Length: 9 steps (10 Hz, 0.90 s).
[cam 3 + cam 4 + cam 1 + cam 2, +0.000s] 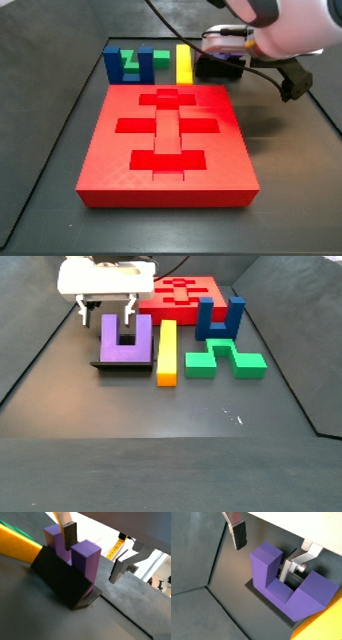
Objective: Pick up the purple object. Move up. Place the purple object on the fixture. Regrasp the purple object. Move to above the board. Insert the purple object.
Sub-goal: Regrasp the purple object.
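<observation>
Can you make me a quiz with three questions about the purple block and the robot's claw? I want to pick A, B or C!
1. Where is the purple object sitting?
A. Flat on the floor
B. On the black fixture
C. Up in the air

2. What colour is the long bar lying right beside it?
A. Pink
B. White
C. Yellow

3. What is the gripper doing?
A. It is open, with one prong between its fingers
B. It is squeezed shut with nothing between its fingers
C. It is far away from the purple object

Answers:
1. B: both wrist views show the black fixture right under the purple object.
2. C: a side view shows the yellow bar next to it.
3. A: both wrist views show one finger in the purple object's gap and one outside, with space left.
</observation>
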### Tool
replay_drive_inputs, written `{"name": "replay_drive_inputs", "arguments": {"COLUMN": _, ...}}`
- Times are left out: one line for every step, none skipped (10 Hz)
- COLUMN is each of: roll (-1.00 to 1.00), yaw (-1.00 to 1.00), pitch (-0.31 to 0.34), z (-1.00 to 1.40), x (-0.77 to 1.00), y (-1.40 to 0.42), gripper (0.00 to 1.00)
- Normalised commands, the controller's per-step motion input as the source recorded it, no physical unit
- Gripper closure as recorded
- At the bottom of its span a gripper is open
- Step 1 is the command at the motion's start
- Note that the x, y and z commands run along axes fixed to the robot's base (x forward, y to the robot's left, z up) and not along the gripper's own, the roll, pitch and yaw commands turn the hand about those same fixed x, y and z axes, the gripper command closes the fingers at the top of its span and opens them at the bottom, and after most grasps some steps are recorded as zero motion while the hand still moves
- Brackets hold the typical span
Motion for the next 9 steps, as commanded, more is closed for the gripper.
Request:
{"name": "replay_drive_inputs", "arguments": {"roll": 0.00, "yaw": 0.03, "pitch": -0.043, "z": -0.23, "x": 0.01, "y": 0.06, "gripper": 0.00}}
{"name": "replay_drive_inputs", "arguments": {"roll": -0.20, "yaw": 0.00, "pitch": -0.014, "z": 0.00, "x": 0.00, "y": 0.21, "gripper": 0.00}}
{"name": "replay_drive_inputs", "arguments": {"roll": -0.57, "yaw": 0.00, "pitch": -0.109, "z": 0.18, "x": 0.00, "y": 0.30, "gripper": 0.00}}
{"name": "replay_drive_inputs", "arguments": {"roll": -0.63, "yaw": 0.00, "pitch": -0.166, "z": 0.13, "x": 0.00, "y": 0.25, "gripper": 0.00}}
{"name": "replay_drive_inputs", "arguments": {"roll": -0.68, "yaw": 0.00, "pitch": -0.360, "z": 0.00, "x": 0.00, "y": 0.19, "gripper": 0.00}}
{"name": "replay_drive_inputs", "arguments": {"roll": -0.12, "yaw": 0.00, "pitch": -0.029, "z": 0.00, "x": 0.00, "y": 0.02, "gripper": 0.00}}
{"name": "replay_drive_inputs", "arguments": {"roll": 0.03, "yaw": 0.00, "pitch": 0.000, "z": 0.00, "x": 0.00, "y": 0.00, "gripper": 0.00}}
{"name": "replay_drive_inputs", "arguments": {"roll": 0.27, "yaw": 0.00, "pitch": 0.000, "z": -0.03, "x": -0.03, "y": -0.07, "gripper": 0.00}}
{"name": "replay_drive_inputs", "arguments": {"roll": 0.31, "yaw": 0.00, "pitch": 0.029, "z": -0.03, "x": 0.00, "y": -0.10, "gripper": 0.00}}
